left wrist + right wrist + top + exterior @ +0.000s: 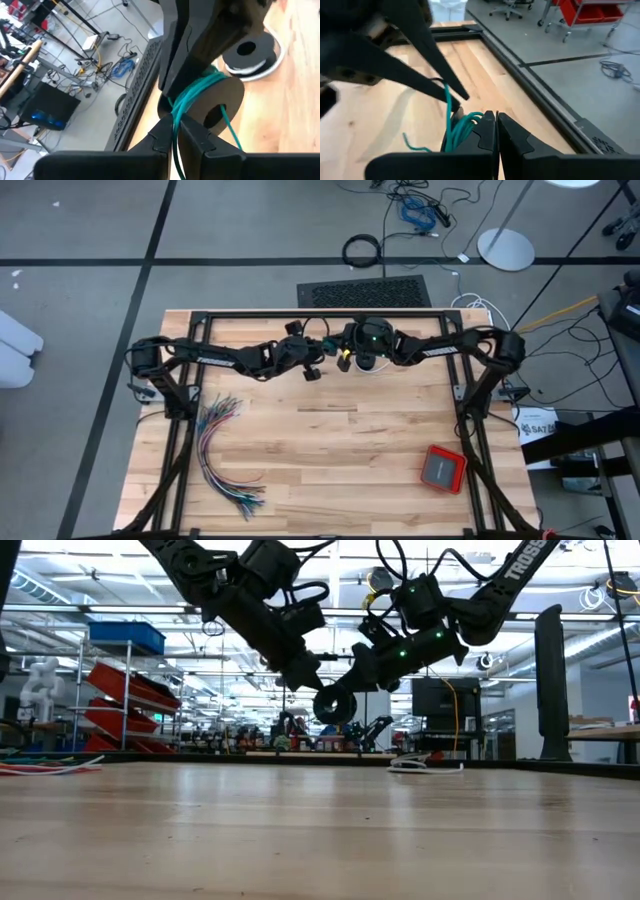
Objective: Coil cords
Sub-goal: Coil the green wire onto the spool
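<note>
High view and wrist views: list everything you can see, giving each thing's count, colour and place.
teal cord: one, teal-green, wound on the raised spool
raised spool: one, dark, between the grippers
second spool: one, black with white cord, on the table
wire bundle: one, many-coloured, table's left side
box: one, red, table's right side
cable ring: one, black, floor beyond table
table: one, light wood
left gripper: pinching the teal cord
right gripper: shut, beside the teal cord
</note>
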Controlling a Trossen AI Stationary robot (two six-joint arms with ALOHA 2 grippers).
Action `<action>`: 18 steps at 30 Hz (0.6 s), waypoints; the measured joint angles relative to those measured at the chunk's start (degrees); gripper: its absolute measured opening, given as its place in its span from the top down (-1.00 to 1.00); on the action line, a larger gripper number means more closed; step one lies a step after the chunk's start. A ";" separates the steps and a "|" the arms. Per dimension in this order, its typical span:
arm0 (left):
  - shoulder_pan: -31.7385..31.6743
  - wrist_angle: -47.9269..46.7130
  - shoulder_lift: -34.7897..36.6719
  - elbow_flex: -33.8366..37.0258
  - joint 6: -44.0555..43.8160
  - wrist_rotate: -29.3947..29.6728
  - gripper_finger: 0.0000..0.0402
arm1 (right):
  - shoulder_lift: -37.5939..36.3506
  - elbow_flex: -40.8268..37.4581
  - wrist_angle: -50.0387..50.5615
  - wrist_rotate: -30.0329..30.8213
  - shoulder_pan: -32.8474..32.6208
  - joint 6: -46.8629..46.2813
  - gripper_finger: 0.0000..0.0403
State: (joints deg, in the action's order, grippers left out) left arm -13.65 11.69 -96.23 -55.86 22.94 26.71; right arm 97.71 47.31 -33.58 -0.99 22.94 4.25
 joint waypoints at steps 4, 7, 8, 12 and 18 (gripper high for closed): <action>-0.61 -2.37 0.07 -0.09 0.30 0.17 0.84 | -2.32 -0.07 2.56 -3.00 -0.06 0.92 1.00; -1.12 -3.23 0.07 -0.09 0.85 0.81 0.84 | -4.59 -0.07 4.56 -5.21 -0.56 1.46 1.00; -1.24 -3.14 0.07 -0.09 1.35 0.73 0.84 | -5.43 -0.07 5.46 -5.66 -0.43 1.45 1.00; -1.93 -2.86 0.20 -0.09 1.55 0.00 0.84 | -7.96 -0.07 6.83 -5.66 -0.62 1.77 1.00; -2.89 -2.10 0.42 -0.11 1.39 -4.69 0.84 | -8.39 -0.07 7.30 -6.45 -0.50 1.56 1.00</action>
State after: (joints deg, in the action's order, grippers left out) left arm -16.54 9.59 -95.81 -55.96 24.34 22.02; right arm 89.32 47.24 -26.29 -7.44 22.44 5.81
